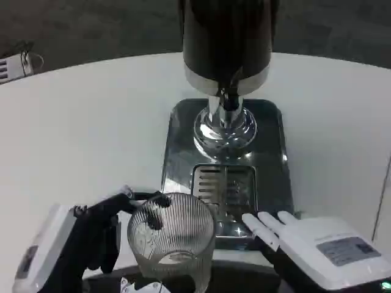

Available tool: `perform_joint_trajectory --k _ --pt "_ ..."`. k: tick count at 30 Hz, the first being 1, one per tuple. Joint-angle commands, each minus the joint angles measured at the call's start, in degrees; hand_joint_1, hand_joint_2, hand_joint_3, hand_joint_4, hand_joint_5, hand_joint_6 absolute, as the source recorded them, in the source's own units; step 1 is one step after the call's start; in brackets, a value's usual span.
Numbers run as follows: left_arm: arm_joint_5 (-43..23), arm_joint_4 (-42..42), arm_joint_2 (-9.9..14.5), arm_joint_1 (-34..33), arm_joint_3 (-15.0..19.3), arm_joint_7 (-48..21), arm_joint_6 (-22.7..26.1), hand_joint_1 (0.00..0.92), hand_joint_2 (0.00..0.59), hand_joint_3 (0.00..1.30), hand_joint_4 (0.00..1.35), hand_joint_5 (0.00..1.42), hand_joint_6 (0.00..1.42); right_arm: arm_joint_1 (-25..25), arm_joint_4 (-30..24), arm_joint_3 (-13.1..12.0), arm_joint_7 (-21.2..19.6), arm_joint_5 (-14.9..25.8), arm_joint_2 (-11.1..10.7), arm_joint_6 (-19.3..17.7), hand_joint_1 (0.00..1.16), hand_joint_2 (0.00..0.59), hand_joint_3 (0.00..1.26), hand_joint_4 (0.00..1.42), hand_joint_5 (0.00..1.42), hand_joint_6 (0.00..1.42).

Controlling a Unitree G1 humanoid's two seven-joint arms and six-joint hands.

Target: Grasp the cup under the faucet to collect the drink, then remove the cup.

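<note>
A clear ribbed glass cup is held in the air at the bottom centre, in front of the dispenser's chrome base and left of the drip grate. My left hand grips the cup from its left side, with black fingers curled round the rim and wall. The faucet hangs under the black tank, well behind the cup and apart from it. I cannot tell whether there is liquid in the cup. My right hand hovers open at the base's front right corner, holding nothing, its fingers pointing left.
The chrome base plate carries a shiny pedestal beneath the tank. White tabletop spreads to the left and right. A small white object sits at the far left edge.
</note>
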Motion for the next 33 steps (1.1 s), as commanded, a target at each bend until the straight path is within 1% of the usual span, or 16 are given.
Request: perform_joint_trajectory --k 1,24,28,33 --pt "-1.5 0.0 0.1 -0.3 0.3 -0.3 -1.4 0.610 0.000 1.04 1.20 1.32 1.42 0.0 0.4 0.1 0.9 -0.5 0.4 -0.8 0.53 0.436 0.00 0.00 0.00 0.00" --pt "-1.7 1.9 -0.2 -2.0 0.3 -0.8 -1.2 0.612 0.000 1.04 1.20 1.31 1.42 -0.1 0.8 0.0 1.6 -2.2 2.4 -1.2 0.53 0.436 0.00 0.00 0.00 0.00" --pt "-0.7 3.8 -0.6 -3.5 -0.2 -0.2 -0.9 0.612 0.000 1.04 1.20 1.31 1.42 0.1 0.7 -0.2 1.5 -2.2 2.6 -1.1 0.53 0.436 0.00 0.00 0.00 0.00" --pt "1.7 8.2 -1.6 -8.4 -0.5 1.4 -0.1 0.612 0.000 1.04 1.20 1.31 1.42 0.7 0.7 -0.6 1.0 -2.2 2.7 -1.1 0.53 0.436 0.00 0.00 0.00 0.00"
